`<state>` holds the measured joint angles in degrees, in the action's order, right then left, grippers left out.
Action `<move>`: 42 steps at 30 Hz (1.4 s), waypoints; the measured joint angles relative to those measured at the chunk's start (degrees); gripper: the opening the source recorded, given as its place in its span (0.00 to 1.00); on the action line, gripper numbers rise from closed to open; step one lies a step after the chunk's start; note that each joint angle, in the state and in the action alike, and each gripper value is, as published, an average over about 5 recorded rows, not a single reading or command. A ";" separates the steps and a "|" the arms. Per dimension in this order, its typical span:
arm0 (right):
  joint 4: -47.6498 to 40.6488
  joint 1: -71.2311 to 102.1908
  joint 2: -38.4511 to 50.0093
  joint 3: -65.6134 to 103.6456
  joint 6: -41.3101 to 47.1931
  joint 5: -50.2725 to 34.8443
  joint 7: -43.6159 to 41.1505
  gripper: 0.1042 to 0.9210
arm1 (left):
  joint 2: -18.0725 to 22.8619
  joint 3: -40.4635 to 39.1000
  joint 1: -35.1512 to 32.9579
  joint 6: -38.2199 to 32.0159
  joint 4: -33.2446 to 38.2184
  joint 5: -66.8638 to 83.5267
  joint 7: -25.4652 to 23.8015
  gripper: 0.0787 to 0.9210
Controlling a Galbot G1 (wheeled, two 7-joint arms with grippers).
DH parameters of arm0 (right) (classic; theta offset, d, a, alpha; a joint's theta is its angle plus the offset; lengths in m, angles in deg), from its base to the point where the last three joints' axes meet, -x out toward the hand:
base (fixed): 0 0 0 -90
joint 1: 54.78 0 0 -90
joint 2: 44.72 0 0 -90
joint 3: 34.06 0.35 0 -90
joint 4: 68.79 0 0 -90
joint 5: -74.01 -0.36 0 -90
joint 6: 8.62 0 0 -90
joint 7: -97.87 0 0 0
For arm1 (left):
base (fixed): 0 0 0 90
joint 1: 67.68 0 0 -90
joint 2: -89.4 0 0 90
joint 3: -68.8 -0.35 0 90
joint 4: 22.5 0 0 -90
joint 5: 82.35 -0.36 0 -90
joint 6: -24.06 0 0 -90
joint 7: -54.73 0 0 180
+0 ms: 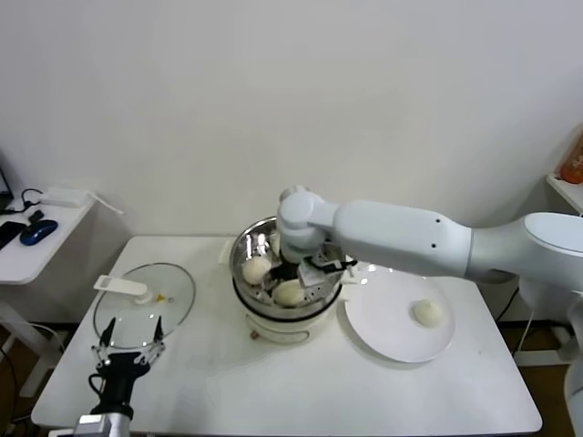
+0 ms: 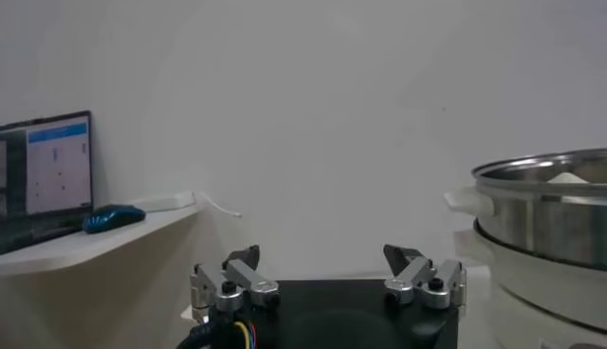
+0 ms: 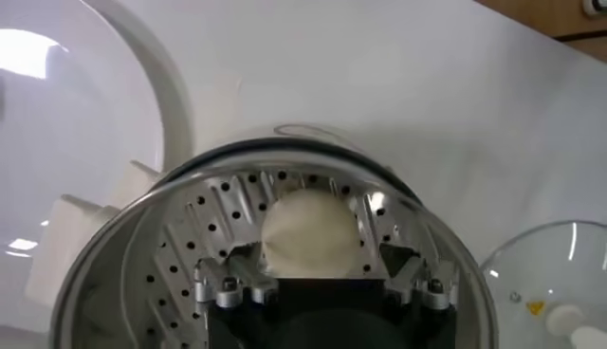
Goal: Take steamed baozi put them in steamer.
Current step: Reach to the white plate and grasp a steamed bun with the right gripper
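Observation:
The steel steamer stands on its white base at the table's middle. It shows at the side of the left wrist view. Three baozi show in it, two being one at the left and one at the front. A fourth baozi lies on the white plate. My right gripper reaches down inside the steamer. In the right wrist view the gripper is open around a baozi that rests on the perforated floor. My left gripper is parked, open and empty, at the table's front left.
A round glass lid with a white handle lies left of the steamer, just beyond my left gripper. A white side table with a blue mouse stands at the far left. The wall is close behind.

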<state>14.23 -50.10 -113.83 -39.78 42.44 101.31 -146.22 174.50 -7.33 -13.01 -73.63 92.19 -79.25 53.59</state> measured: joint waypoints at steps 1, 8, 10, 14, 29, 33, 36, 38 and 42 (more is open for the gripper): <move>-0.14 -0.63 0.18 0.06 -0.08 -0.71 -0.14 0.88 | 0.02 -0.03 0.05 0.04 0.06 -0.03 0.00 0.88; -1.39 -6.81 3.20 -1.65 1.56 -8.19 -0.93 0.88 | -0.06 -0.18 0.19 0.11 0.08 -0.09 0.00 0.88; -1.84 -9.02 4.67 -3.11 3.26 -11.59 -0.99 0.88 | -0.14 -0.25 0.20 0.10 0.01 -0.04 -0.01 0.88; -2.71 -13.45 8.04 -7.13 8.95 -20.05 -1.12 0.88 | -0.30 -0.42 0.27 0.00 -0.19 0.08 -0.05 0.88; -7.34 -19.64 22.67 -18.24 35.52 -48.70 0.61 0.88 | -1.05 -0.93 0.57 -0.04 -0.26 0.66 -0.19 0.88; -8.21 -17.14 26.77 -17.86 40.40 -50.62 1.81 0.88 | -1.10 -1.04 0.59 -0.06 -0.36 0.63 -0.27 0.88; -9.13 -13.84 29.39 -16.19 42.86 -50.26 2.13 0.88 | -1.07 -1.13 0.59 -0.07 -0.26 0.38 -0.36 0.88; -9.84 -11.31 30.67 -14.63 44.14 -49.31 2.20 0.88 | -1.01 -1.17 0.56 -0.08 -0.15 0.21 -0.42 0.88; -11.49 -6.14 32.22 -11.17 45.95 -46.55 2.17 0.88 | -0.87 -1.10 0.39 -0.17 -0.15 0.12 -0.51 0.88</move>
<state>2.74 -56.24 -81.61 -50.95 88.39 54.75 -144.06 173.63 -8.44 -12.62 -73.80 92.04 -79.13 53.08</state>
